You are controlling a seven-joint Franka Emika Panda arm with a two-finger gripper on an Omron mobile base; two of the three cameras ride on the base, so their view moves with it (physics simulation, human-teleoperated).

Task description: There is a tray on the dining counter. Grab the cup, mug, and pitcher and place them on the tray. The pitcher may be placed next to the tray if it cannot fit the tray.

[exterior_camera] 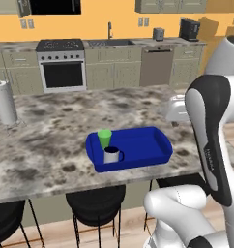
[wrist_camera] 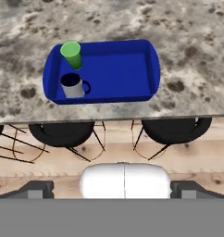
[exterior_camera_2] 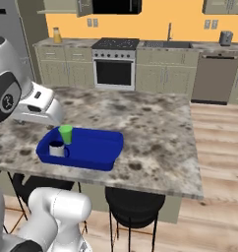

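A bright blue tray (exterior_camera: 143,143) (exterior_camera_2: 91,145) (wrist_camera: 118,69) lies near the front edge of the dining counter (exterior_camera: 51,135) (wrist_camera: 188,32). Upright in its left end stand the green cup (exterior_camera: 105,138) (exterior_camera_2: 66,134) (wrist_camera: 72,54) and, just in front of it, the grey mug (exterior_camera: 111,155) (exterior_camera_2: 57,148) (wrist_camera: 73,86). Far off, the orange-yellow pitcher (exterior_camera_2: 57,35) stands on the back kitchen counter, left of the stove. My gripper (wrist_camera: 112,187) hangs high above the counter's front edge, looking down on the tray, open with nothing between its fingers.
Black round stools (exterior_camera: 95,201) (wrist_camera: 63,132) stand under the counter's front edge. My white hand hangs above the counter. A white roll (exterior_camera: 4,101) stands at the counter's left. The tray's right half is bare.
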